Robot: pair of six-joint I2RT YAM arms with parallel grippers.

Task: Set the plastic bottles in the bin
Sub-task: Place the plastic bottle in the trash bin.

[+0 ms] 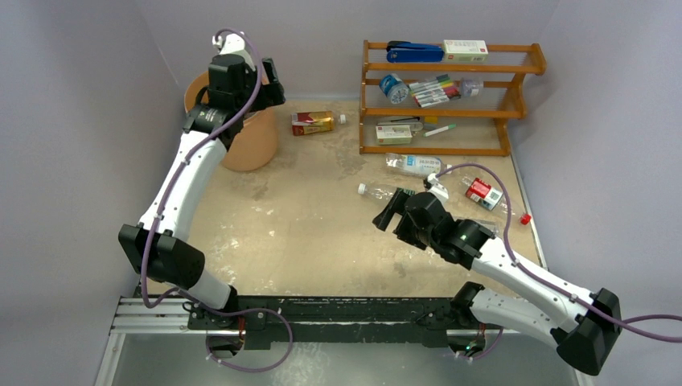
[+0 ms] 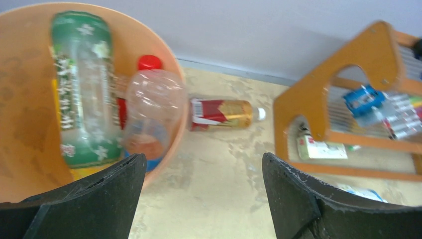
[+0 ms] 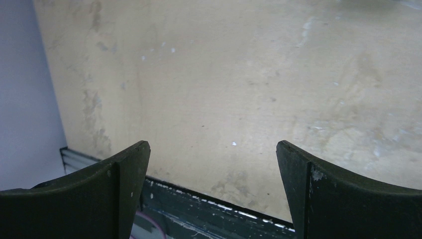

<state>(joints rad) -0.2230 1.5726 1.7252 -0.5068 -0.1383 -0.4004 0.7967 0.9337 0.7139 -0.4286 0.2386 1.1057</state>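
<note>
Left gripper hangs over the round peach-orange plastic bin, jaws apart and empty; right gripper is spread wide with nothing in it, low over the beige table.
Inside the bin lie a clear green-labelled plastic bottle and a clear red-capped plastic bottle. A boxy red-and-gold bottle lies on the table just right of the bin. Three clear bottles lie near the brown wooden rack: a blue-labelled one, a slim one and a red-labelled one.
</note>
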